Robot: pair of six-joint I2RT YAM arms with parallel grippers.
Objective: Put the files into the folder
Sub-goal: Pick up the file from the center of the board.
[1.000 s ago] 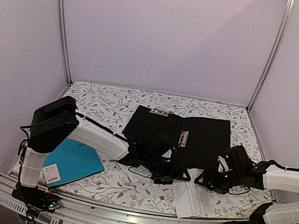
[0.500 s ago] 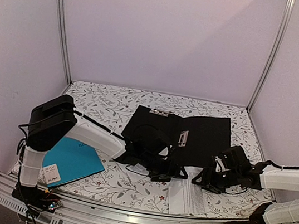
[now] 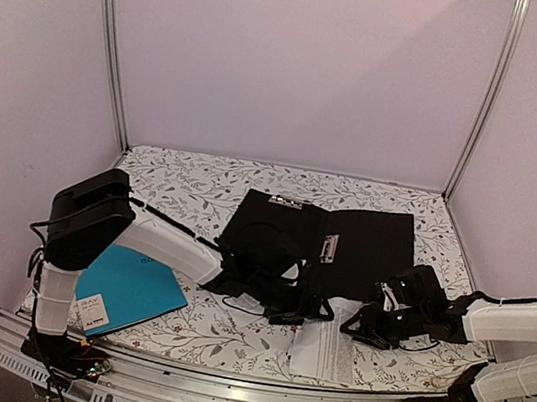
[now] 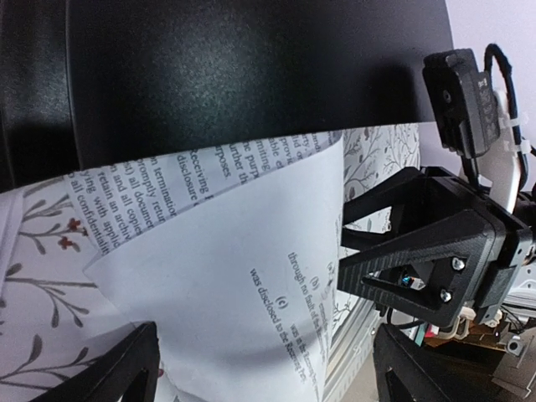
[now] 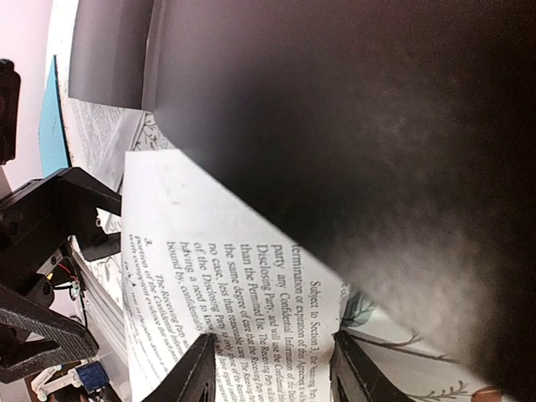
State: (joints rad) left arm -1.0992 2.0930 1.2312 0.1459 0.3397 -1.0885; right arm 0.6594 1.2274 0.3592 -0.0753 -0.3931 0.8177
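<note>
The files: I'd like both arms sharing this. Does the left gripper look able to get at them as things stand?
Probably yes: the left gripper is open and the files lie curled between its fingers, with nothing blocking. The right gripper is at the same sheets, close by.

The large, flat, black rectangular folder (image 3: 374,242) lies open on the floral table (image 3: 190,184), a little right of centre, with both dark leaves spread flat. A silver metal clip (image 3: 329,248) lies lengthwise near its fold, and a second silver clip (image 3: 288,202) sits on its far edge, left of the middle. The few white paper sheets densely printed with black text (image 3: 323,343) lie just in front of the folder's near edge and reach towards the table's front. They are not flat: the top sheet (image 4: 243,276) bows upward in a curl. Its far edge meets the black cover, though whether it slips beneath cannot be told.
</note>
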